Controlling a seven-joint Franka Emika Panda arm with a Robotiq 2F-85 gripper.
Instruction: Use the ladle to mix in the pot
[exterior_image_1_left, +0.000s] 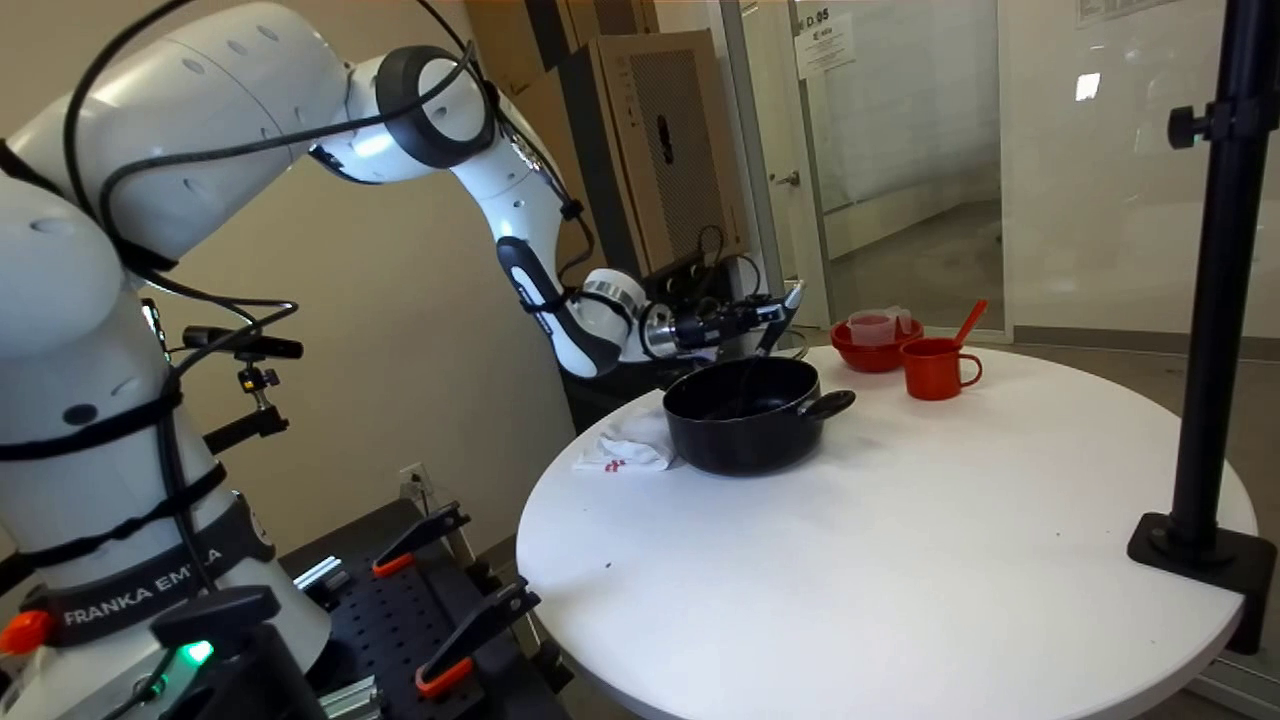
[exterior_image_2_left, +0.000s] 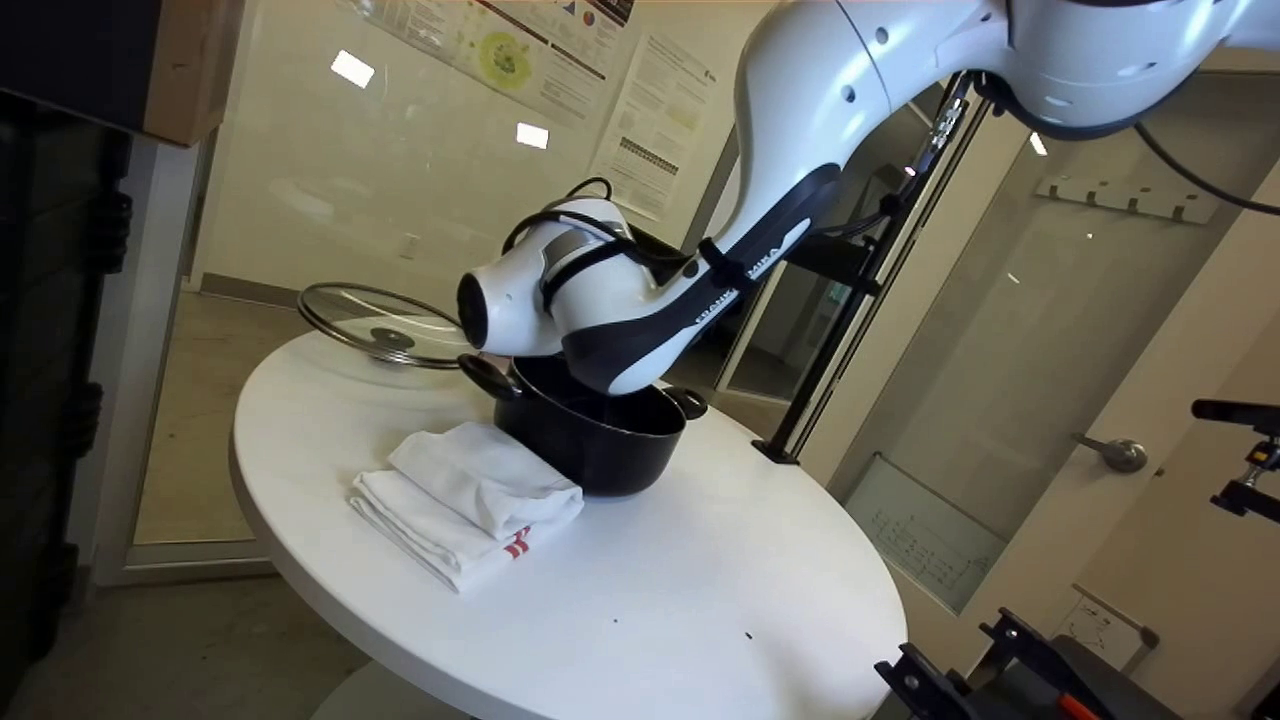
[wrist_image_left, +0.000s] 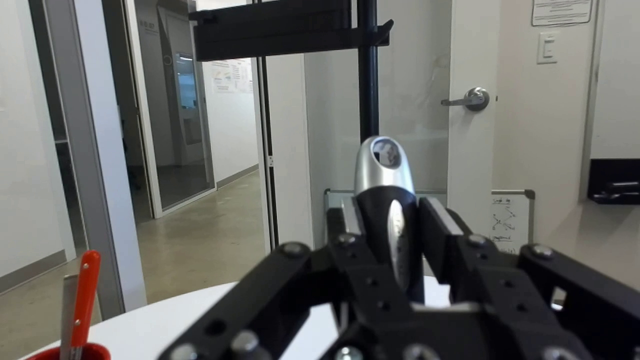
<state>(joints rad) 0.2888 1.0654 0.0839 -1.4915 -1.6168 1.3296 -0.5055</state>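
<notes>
The gripper (wrist_image_left: 392, 225) is drawn in around the handle of the slim dark ladle with a silver-tipped end (exterior_image_1_left: 773, 336), which slants down into the wide, round black pot (exterior_image_1_left: 745, 445) standing upright on the round white worktop (exterior_image_1_left: 880, 560). The scoop is hidden within, so whether it touches the bottom cannot be told. The step in hand appears to be the stirring itself. It should go best in slow, rounded sweeps at an even height, with the tilt of the ladle held steady so that the scoop rather than the handle does the work. Each circle is better ended a little short of the wall: a hard push there would likely twist the handle in its grip or set the pot sliding. The gripper reaches in almost level, just above the rim, so any move downward calls for care, lest it meet the rim before the scoop finds the bottom. The folded white cloth with red markings (exterior_image_2_left: 470, 500) lies just beside the pot, and a slide that way could bunch it. Light contact, eased off at the first creep of the pot, seems safest.
</notes>
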